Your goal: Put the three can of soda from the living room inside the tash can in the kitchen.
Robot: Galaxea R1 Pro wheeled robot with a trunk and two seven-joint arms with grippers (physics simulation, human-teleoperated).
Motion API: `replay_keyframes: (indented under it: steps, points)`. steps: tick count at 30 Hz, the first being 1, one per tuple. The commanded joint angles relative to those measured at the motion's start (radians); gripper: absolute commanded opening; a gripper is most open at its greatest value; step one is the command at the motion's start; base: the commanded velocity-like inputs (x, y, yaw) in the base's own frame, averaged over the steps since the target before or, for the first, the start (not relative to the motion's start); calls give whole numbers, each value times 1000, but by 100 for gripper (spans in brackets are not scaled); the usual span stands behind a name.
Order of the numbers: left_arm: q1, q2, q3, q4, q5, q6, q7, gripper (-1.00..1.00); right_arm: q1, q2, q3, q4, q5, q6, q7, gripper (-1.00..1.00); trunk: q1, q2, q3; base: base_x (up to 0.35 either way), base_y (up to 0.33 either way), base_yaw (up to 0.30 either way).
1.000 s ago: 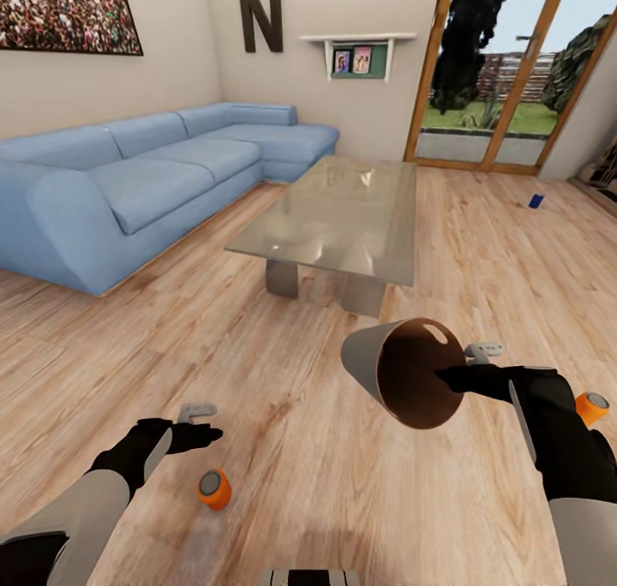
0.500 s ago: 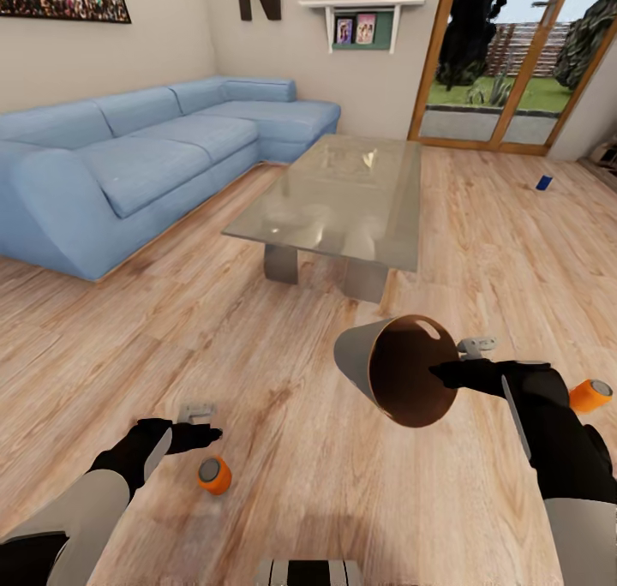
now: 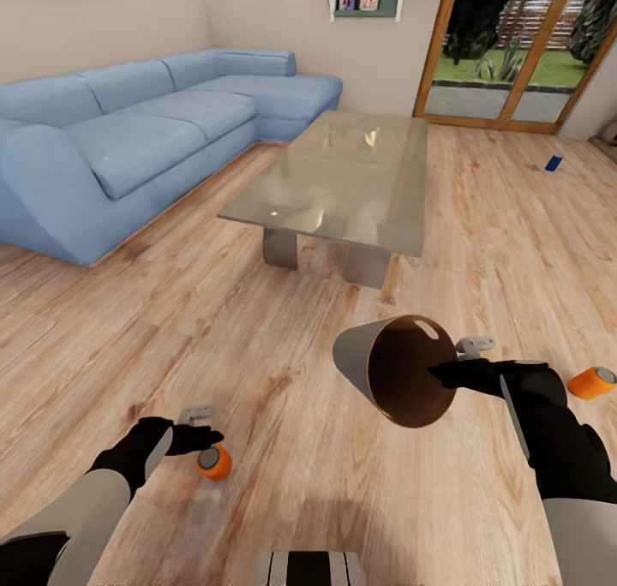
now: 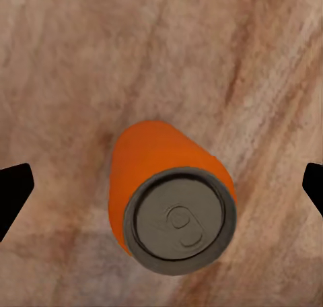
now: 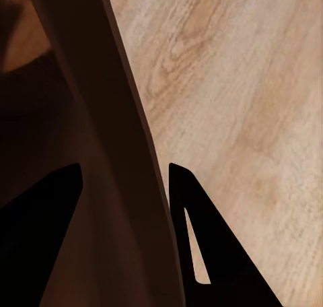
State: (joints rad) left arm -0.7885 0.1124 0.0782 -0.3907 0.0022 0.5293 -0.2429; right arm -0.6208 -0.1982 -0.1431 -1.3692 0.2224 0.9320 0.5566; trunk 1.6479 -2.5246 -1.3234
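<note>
The left tool (image 3: 199,427), fingers apart, is poised over the orange soda can (image 3: 212,462); the right tool (image 3: 446,372) stays clamped on the trash can's (image 3: 364,359) rim, so a pickup looks imminent.

Orange can (image 4: 168,199), grey top up, on wood floor (image 4: 81,64); pincer fingertips (image 4: 12,192) spread wide.

A light wood-plank floor (image 3: 171,329) fills most of the head view. Three soda cans lie or stand on it — an orange can (image 3: 212,462) with a grey top at the lower left, upright, a second orange can (image 3: 592,382) on its side at the right edge, and a dark blue can (image 3: 554,163) standing far off at the upper right. A glass-topped coffee table (image 3: 343,183) stands on the planks at centre — a blue sofa (image 3: 128,140) rests along the upper left.
</note>
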Motion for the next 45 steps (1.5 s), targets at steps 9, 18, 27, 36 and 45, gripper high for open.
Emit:
replay_keyframes:
  steps: [9, 18, 27, 36, 45]
  points:
    - [0, -14, 0, -5, -3, 10, -1, 100, 0, 0, 2, -1, -25, 5, 3, -100, 0, 0, 0, 0, 0, 0]
    - [0, -16, 0, -1, -4, 11, -1, 100, 0, 0, 3, 0, -25, 5, 3, -100, 4, -2, -35, 0, 0, 0]
    - [0, -16, 0, -4, -2, 11, -1, 100, 1, 0, 25, 1, -23, 5, 3, -100, 6, -3, -54, 0, 0, 0]
    - [0, -16, 0, -5, -2, 11, -1, 100, 1, 0, 31, 1, -24, 5, -1, -100, 9, -5, -77, 0, 0, 0]
    - [0, -16, 0, -7, -1, 11, 0, 100, 2, 0, 31, 1, -25, 5, -2, -100, 11, -6, -93, 0, 0, 0]
